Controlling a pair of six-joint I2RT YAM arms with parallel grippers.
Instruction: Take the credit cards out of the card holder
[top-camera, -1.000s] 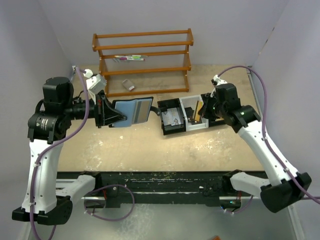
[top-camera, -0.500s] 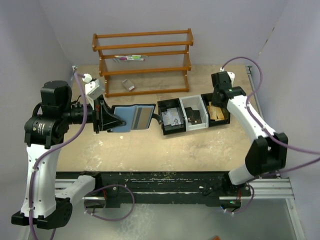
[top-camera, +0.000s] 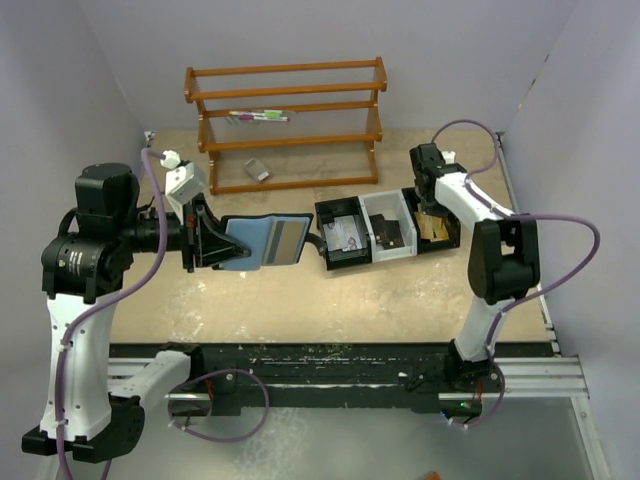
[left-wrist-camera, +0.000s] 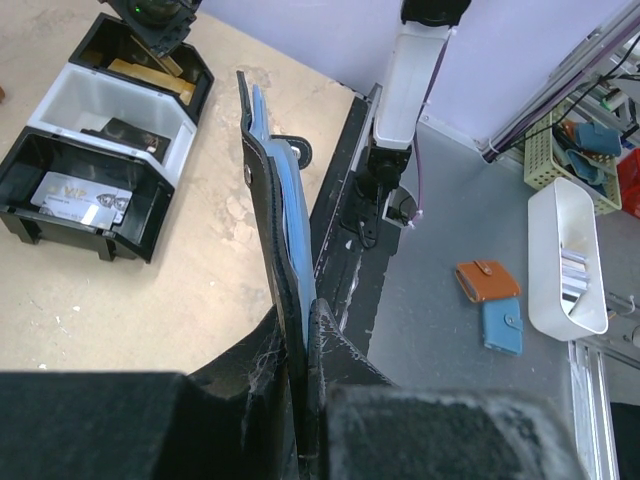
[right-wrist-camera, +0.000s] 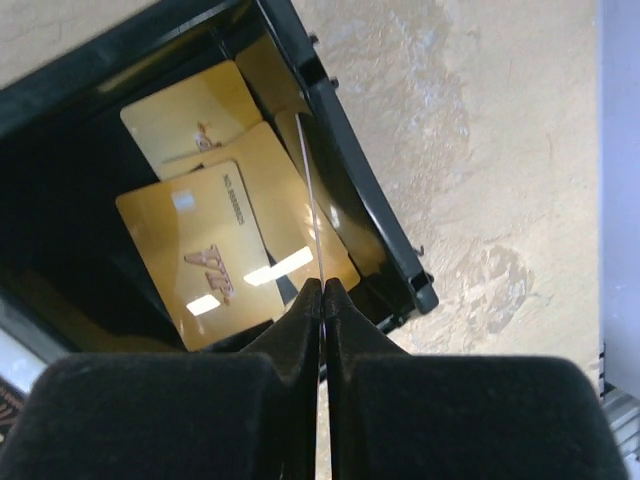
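Observation:
My left gripper (top-camera: 216, 241) is shut on the open card holder (top-camera: 265, 240), holding it above the table with its blue-grey lining up. In the left wrist view the card holder (left-wrist-camera: 262, 190) stands edge-on between my fingers (left-wrist-camera: 303, 312). My right gripper (top-camera: 430, 208) hovers over the tray's right black compartment (top-camera: 450, 240). It is shut on one thin credit card (right-wrist-camera: 310, 190), seen edge-on at the fingertips (right-wrist-camera: 322, 287). Several gold credit cards (right-wrist-camera: 205, 255) lie flat in that compartment below.
The three-compartment tray has a white middle part (top-camera: 382, 208) and a left black part (top-camera: 330, 215) holding a silver card (left-wrist-camera: 85, 197). A wooden rack (top-camera: 285, 120) stands at the back, with a small grey-white block (top-camera: 257, 170) under it.
My right arm has folded inward and its wrist has turned, moving the gripper and its card from the tray's middle to the right compartment. My left gripper and card holder shifted only slightly.

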